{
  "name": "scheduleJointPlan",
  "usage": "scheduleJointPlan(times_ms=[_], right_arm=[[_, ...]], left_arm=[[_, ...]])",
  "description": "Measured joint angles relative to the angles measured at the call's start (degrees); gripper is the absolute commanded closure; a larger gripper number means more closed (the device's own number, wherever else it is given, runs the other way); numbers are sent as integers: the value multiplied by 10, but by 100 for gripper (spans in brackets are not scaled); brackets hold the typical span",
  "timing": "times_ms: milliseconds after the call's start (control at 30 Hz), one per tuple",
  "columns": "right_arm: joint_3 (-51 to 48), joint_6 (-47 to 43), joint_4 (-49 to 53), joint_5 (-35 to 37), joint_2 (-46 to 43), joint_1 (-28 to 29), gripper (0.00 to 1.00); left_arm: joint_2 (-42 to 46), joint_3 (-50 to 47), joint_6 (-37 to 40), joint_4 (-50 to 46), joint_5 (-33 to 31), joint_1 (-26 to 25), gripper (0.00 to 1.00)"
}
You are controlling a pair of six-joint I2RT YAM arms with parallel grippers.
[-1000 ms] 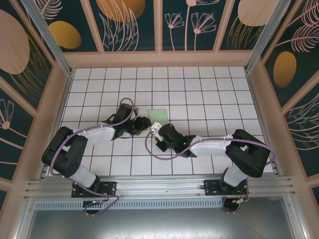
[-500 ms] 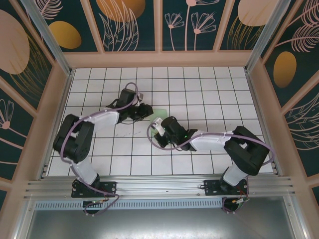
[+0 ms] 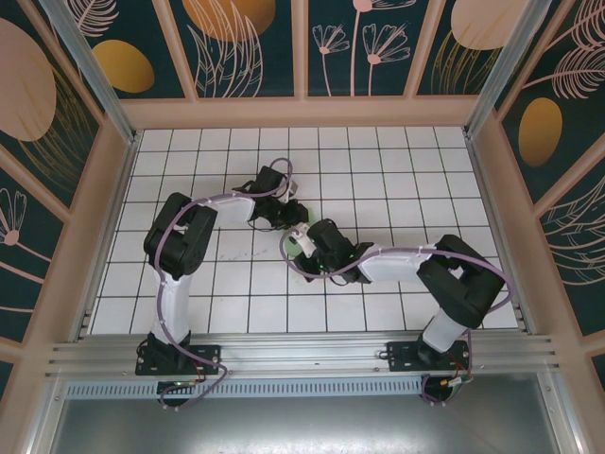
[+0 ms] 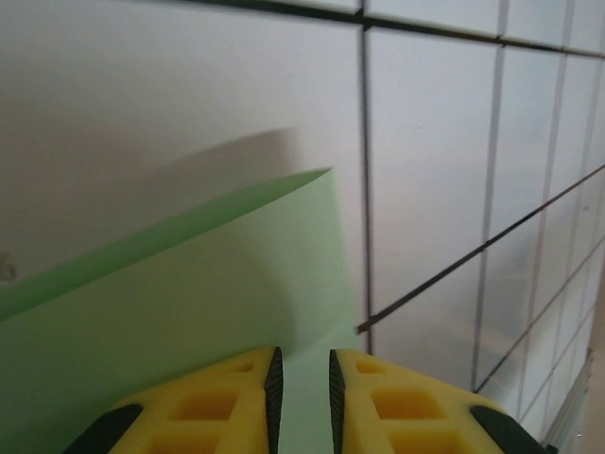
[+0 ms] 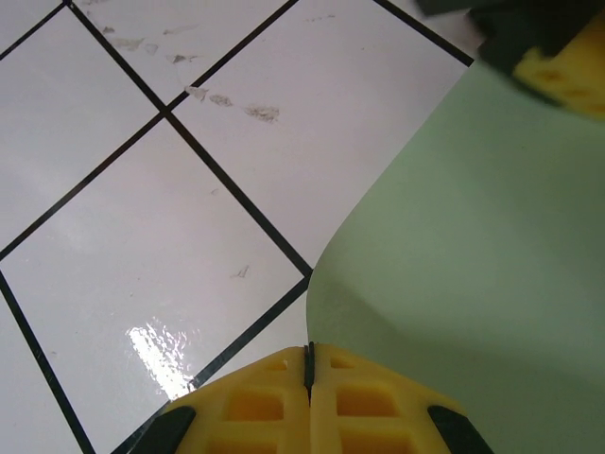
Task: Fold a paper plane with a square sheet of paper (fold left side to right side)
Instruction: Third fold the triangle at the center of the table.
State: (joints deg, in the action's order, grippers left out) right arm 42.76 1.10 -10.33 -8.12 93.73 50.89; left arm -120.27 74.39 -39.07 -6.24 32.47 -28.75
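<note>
The square sheet of paper (image 4: 189, 303), pale mint green, rises off the white tiles in a curl, its upper edge free. My left gripper (image 4: 302, 352) has its yellow jaws a narrow gap apart, and paper shows in that gap; I cannot tell whether the pads pinch it. In the right wrist view the sheet (image 5: 473, 236) bends up from the table. Its near edge runs into the seam of my right gripper (image 5: 308, 345), which is shut on it. A left finger (image 5: 567, 66) sits at the sheet's far side. From above, the left gripper (image 3: 286, 214) and right gripper (image 3: 301, 236) meet mid-table, covering the paper.
The white grid tabletop (image 3: 378, 170) stretches out on all sides of the arms. Wooden patterned walls (image 3: 529, 189) close it in at the back and sides. An aluminium rail (image 3: 302, 355) runs along the near edge. Faint scuff marks (image 5: 227, 99) dot several tiles.
The left arm's elbow has swung right and its gripper moved up and right over the paper, jaws narrowing. The right gripper stayed almost in place and shut. The flat green patch is covered.
</note>
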Motion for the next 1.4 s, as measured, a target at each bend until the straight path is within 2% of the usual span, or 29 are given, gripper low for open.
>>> scheduleJointPlan(times_ms=[300,633,1400], right_arm=[[4,26,8,-40,0,-43,100],[42,57,44,-49,36,-87,100],[60,85,63,-35,58,-112,100]], left_arm=[[-5,1,15,-7,-3,0,80],[-5,1,16,-7,-6,0,81],[-5,0,16,-7,-10,-1,82]])
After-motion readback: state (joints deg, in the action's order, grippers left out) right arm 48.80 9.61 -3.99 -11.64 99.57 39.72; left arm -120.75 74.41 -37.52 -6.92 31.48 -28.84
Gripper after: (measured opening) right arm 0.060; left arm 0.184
